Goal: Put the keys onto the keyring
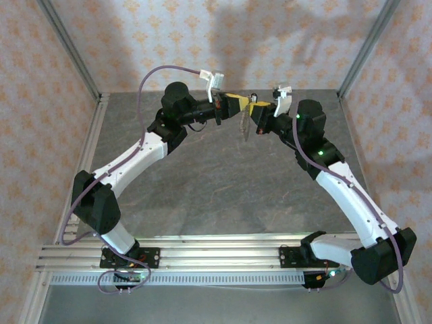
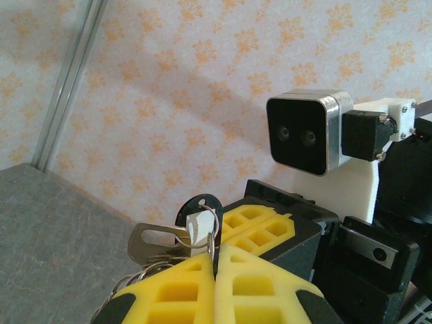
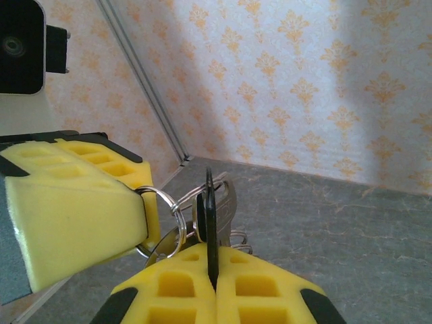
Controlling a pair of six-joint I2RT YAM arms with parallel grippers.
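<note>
Patterned cream-and-orange walls (image 1: 236,40) close in a grey stone-look bench (image 1: 202,196), and both arms meet high above its far end. The left gripper (image 2: 214,260) is closed on the wire of the keyring (image 3: 174,204). The right gripper (image 3: 214,270) is clamped on a dark-headed key (image 3: 210,216), which stands edge-on between its pads. A silver key (image 2: 140,248) hangs just beside the dark one, and the loose rest of the bunch (image 1: 246,128) dangles between the two grippers, clear of the bench. Whether the dark key's hole is already caught on the wire I cannot tell. The threading should go best if the left arm holds the ring dead steady while the right turns the key round along the coil in small arcs. Tugging would likely drag the thin wire out of the soft pads. Counted: two arms, two grippers and two keys that I can tell apart. The ring shows at least two overlapping loops of wire, though their exact number is unclear.
</note>
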